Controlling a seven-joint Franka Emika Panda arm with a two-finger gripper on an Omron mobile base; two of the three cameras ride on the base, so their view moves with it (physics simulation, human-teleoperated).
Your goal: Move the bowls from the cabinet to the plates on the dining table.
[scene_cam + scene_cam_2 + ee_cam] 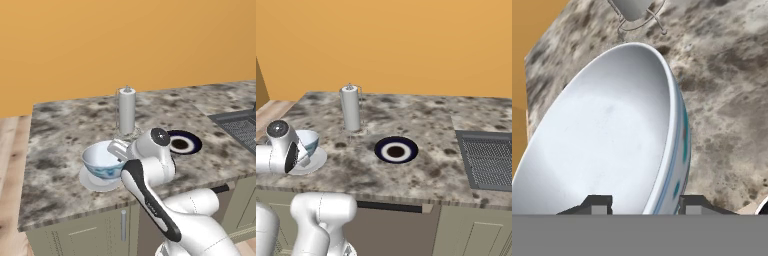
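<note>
My gripper (643,204) is clamped on the rim of the white and blue bowl (101,160). In the hand view one finger tip (597,202) sits inside the bowl against its pale inner wall, and the other sits outside against the blue-patterned wall, so the rim runs between them. The jaws stand partly apart, only as wide as the bowl's wall.

The bowl sits over a white plate (90,181) near the front left part of the dining table (60,130). From the left base view it looks upright on the plate, though I cannot tell whether its foot is fully down or just above.

A second plate (396,149), dark-rimmed with a white ring and dark centre, lies to the right of the bowl, nothing on it. A paper towel holder (350,108) stands upright farther back, between the two plates. A sink (488,157) is set into the counter at the far right.
</note>
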